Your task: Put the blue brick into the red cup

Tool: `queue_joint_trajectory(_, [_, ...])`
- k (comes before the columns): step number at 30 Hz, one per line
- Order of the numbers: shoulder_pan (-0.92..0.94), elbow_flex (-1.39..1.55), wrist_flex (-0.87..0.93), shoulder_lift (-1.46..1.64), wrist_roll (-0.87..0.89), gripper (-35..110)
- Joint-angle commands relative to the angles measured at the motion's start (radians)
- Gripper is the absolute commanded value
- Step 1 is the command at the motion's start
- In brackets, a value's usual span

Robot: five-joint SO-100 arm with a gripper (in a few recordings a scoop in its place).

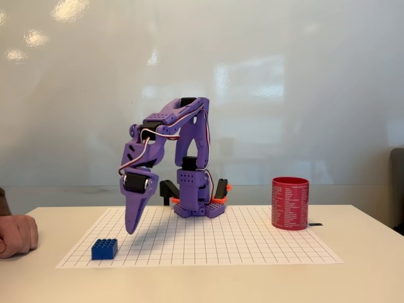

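While a person's hand [17, 235] rests at the tabletop's [366, 271] left edge, the blue brick [104, 249] lies on the grid sheet [208, 243], below-left of the end effector [132, 227]. Purple arm [189, 139] folded, end effector pointing down, empty, fingers seemingly together. Red cup [290, 203] upright far right.

White table [372, 278] w/ grid sheet [252, 243]: blue brick [104, 249], red cup [290, 203].

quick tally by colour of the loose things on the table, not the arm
blue: 1, the blue brick on the grid mat
red: 1, the red cup, upright at the mat's right edge
total: 2
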Motion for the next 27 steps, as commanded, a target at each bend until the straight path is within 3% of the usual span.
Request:
queue_joint_trajectory(1, [0.064,-0.063,0.035,0.014,-0.031,-1])
queue_joint_trajectory(7, [0.077,-0.063,0.054,0.012,-0.095,-1])
queue_joint_trajectory(14, [0.069,-0.064,0.164,-0.014,-0.403,-1])
queue_joint_trajectory(27, [0.064,-0.150,0.034,-0.057,-0.422,-1])
